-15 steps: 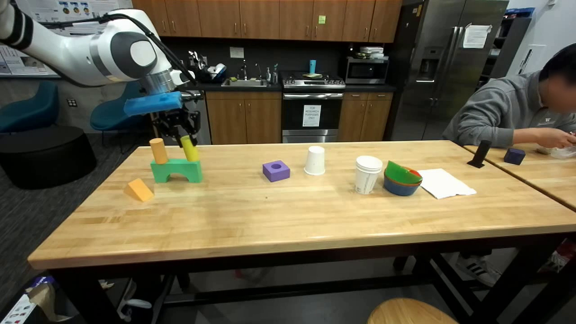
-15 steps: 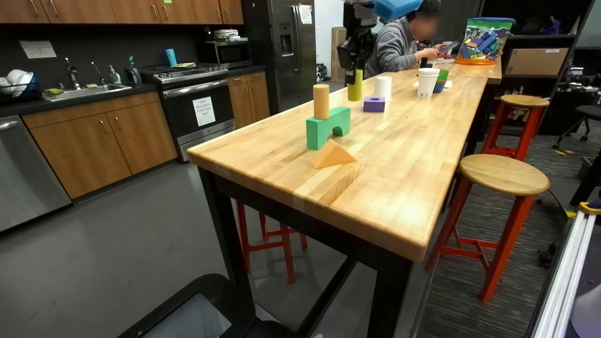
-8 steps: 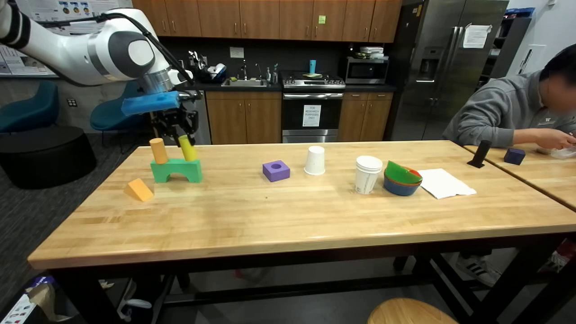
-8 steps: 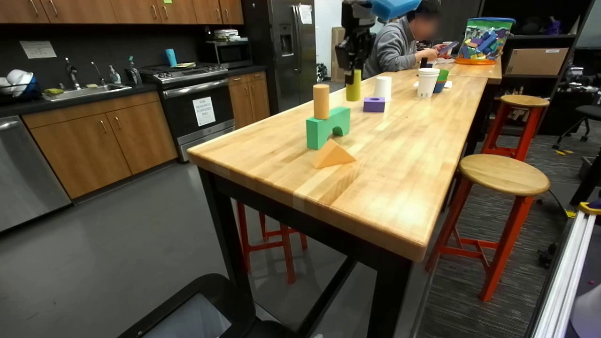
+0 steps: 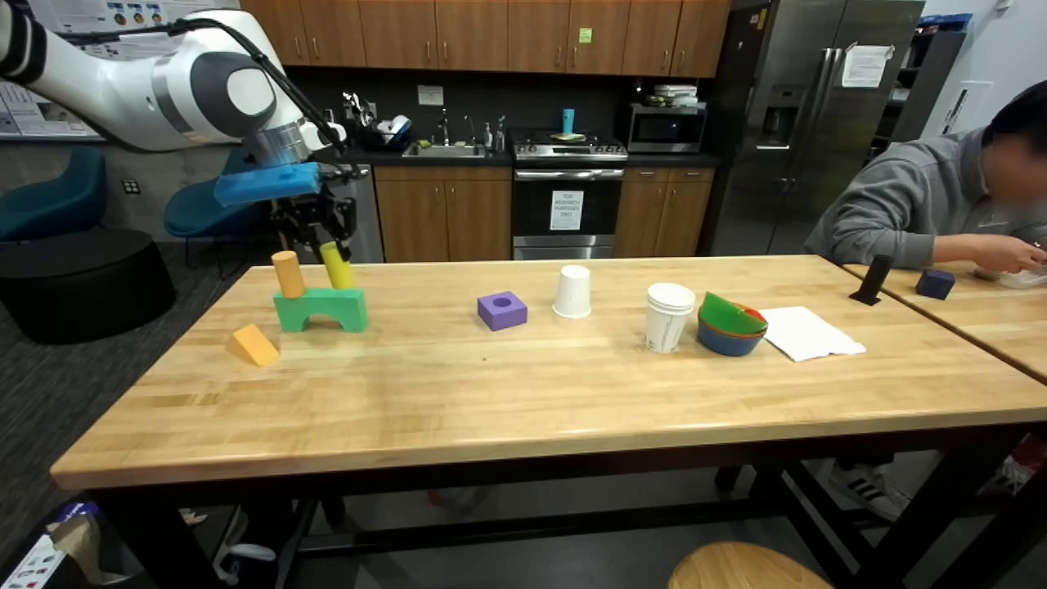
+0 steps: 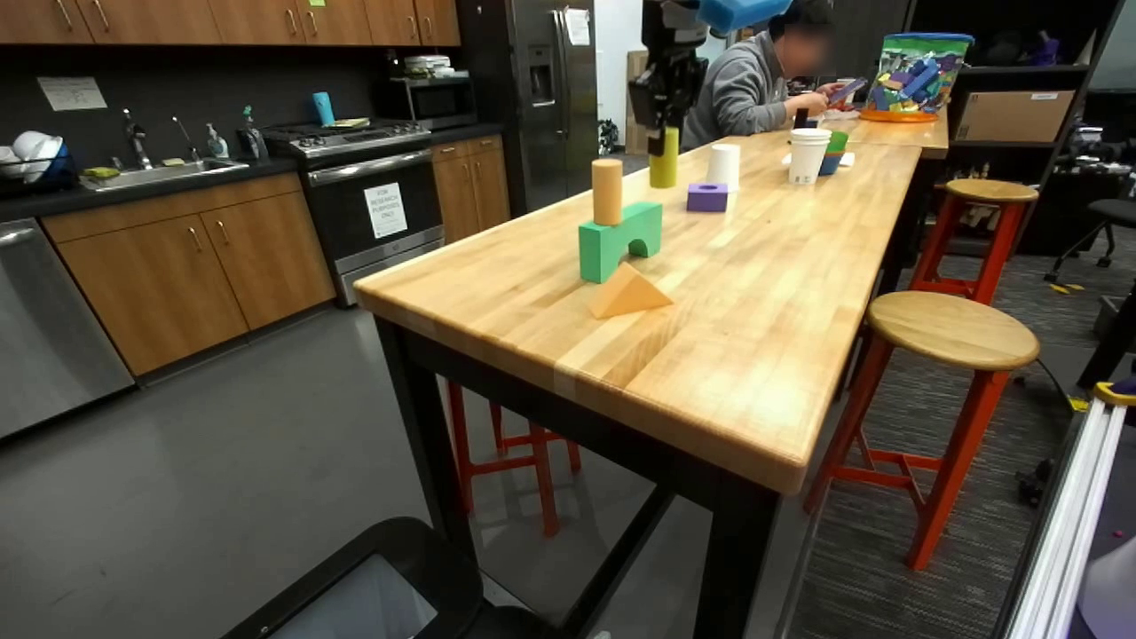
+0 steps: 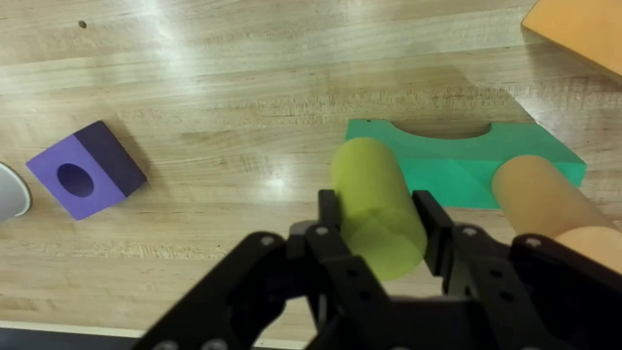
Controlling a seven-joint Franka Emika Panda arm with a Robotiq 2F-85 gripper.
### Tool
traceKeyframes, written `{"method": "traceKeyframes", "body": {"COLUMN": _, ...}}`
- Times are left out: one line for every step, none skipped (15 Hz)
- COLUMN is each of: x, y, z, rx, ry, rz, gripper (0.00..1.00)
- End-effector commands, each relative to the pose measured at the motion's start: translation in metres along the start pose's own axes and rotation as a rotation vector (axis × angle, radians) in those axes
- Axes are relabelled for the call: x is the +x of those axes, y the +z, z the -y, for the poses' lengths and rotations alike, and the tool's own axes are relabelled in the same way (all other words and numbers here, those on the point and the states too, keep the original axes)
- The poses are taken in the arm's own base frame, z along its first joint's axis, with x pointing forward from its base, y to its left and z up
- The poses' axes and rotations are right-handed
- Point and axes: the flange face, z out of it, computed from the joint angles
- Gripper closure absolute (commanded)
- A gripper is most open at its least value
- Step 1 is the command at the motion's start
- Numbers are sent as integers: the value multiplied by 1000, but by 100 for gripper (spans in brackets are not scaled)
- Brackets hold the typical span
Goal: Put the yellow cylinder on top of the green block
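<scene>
Black two-fingered gripper (image 7: 379, 209) clasping the yellow cylinder (image 7: 367, 170) — one finger on each side, toward its upper end. The cylinder is nearly upright, long axis running up and down, flat round face on top; plain and lemon-yellow. In the wrist view its lower end covers part of the arched green block (image 7: 447, 184), at the end away from the tan cylinder (image 7: 537, 197) — contact is unclear.

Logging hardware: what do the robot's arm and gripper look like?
The arm is white with grey and black bands, a black cable along its top, a silver collar and a blue slab near its end. The gripper is black, with jointed fingers and pale screw heads.
</scene>
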Motion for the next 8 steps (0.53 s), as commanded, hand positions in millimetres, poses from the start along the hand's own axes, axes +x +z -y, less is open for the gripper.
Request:
{"method": "traceKeyframes", "body": {"x": -3, "y": -9, "z": 5, "rx": 3, "ry": 3, "rz": 2, "gripper": 84}}
{"method": "traceKeyframes", "body": {"x": -3, "y": -9, "z": 6, "rx": 3, "ry": 1, "rz": 1, "gripper": 84}}
{"method": "traceKeyframes", "body": {"x": -2, "y": -9, "z": 7, "rx": 3, "ry": -2, "rz": 1, "gripper": 84}}
{"method": "traceKeyframes", "body": {"x": -2, "y": -9, "z": 8, "rx": 1, "ry": -10, "rz": 4, "gripper": 84}}
{"method": "traceKeyframes", "body": {"x": -1, "y": -9, "z": 9, "rx": 1, "ry": -16, "rz": 5, "gripper": 84}}
{"method": "traceKeyframes", "body": {"x": -1, "y": -8, "z": 10, "rx": 1, "ry": -15, "rz": 13, "gripper": 84}}
{"method": "traceKeyframes", "body": {"x": -1, "y": -8, "z": 11, "rx": 4, "ry": -18, "rz": 13, "gripper": 84}}
{"method": "traceKeyframes", "body": {"x": -1, "y": -8, "z": 12, "rx": 5, "ry": -17, "rz": 15, "gripper": 84}}
